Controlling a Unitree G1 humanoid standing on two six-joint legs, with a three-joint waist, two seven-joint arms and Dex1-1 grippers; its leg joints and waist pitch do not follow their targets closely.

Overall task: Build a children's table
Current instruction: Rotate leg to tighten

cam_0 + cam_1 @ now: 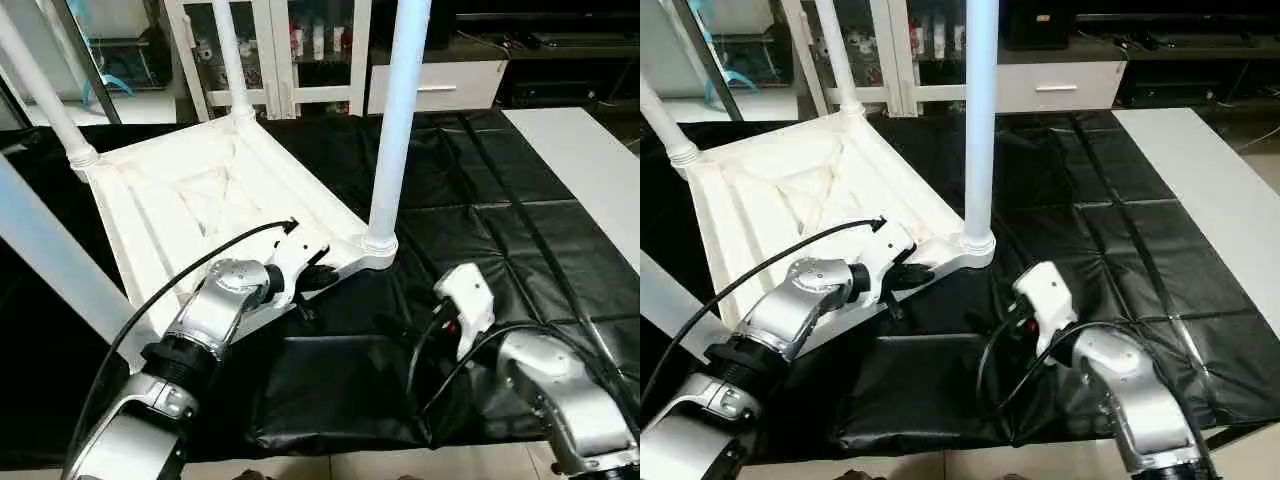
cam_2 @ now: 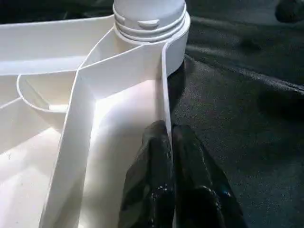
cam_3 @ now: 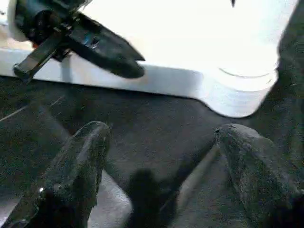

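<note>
The children's table lies upside down on the black cover, its ribbed white tabletop (image 1: 200,190) facing up. Several white legs stand in the corner sockets; one (image 1: 398,120) rises from the near right socket (image 1: 378,243). My left gripper (image 2: 168,130) is shut on the thin rim wall (image 2: 164,80) of the tabletop, just short of that socket. My right gripper (image 3: 161,137) is open and holds nothing. It hovers low over the black cover, a little way from the same corner (image 3: 242,95). The right wrist view also shows the left gripper's fingers (image 3: 111,59) on the rim.
The black cover (image 1: 480,200) spreads over the work table and bunches in a fold near the front edge (image 1: 330,400). A white board (image 1: 590,170) lies along the right side. White cabinets (image 1: 290,50) stand behind the table.
</note>
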